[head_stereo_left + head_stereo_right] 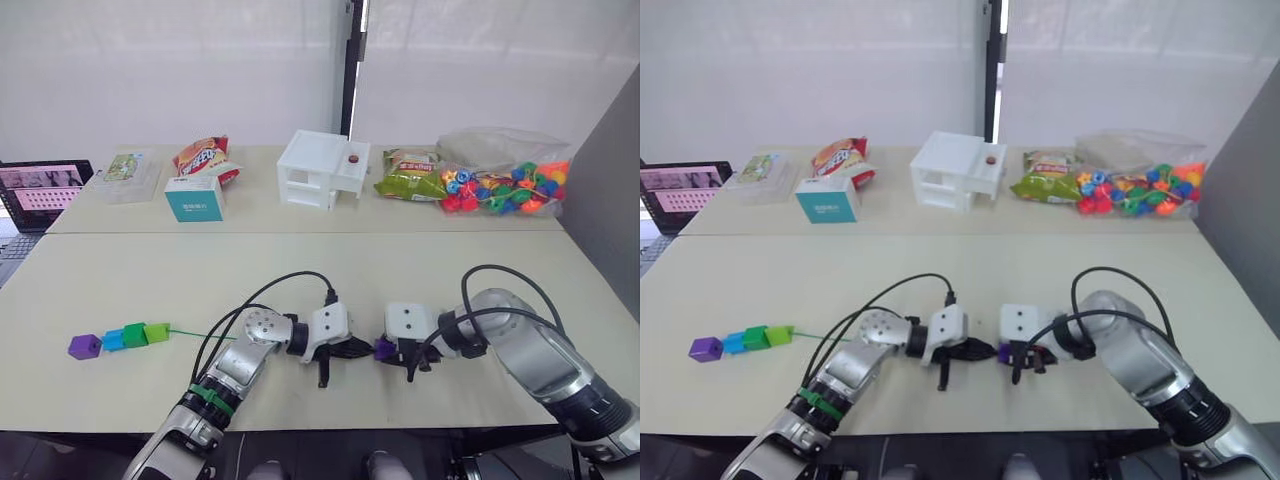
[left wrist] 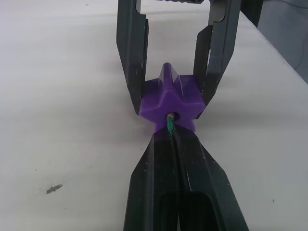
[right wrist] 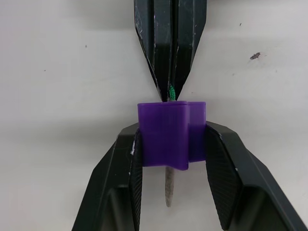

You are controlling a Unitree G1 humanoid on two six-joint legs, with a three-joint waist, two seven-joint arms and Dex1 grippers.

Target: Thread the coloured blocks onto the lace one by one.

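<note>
A pale table (image 1: 120, 280) runs up to a white wall, with a second table behind it. Along the upper part of the frame sit a laptop (image 1: 42, 190), snack bags (image 1: 205, 157), a teal box (image 1: 194, 198), a white drawer unit (image 1: 322, 168) and a bag of beads (image 1: 505, 185). At lower left, four blocks (image 1: 117, 338) sit strung on the green lace (image 1: 200, 333). At lower centre, the right gripper (image 3: 172, 144) pinches a purple block (image 3: 172, 134) between its fingers; the left gripper (image 2: 169, 139), pressed together on the lace, feeds its grey tip (image 3: 169, 190) through the block.
</note>
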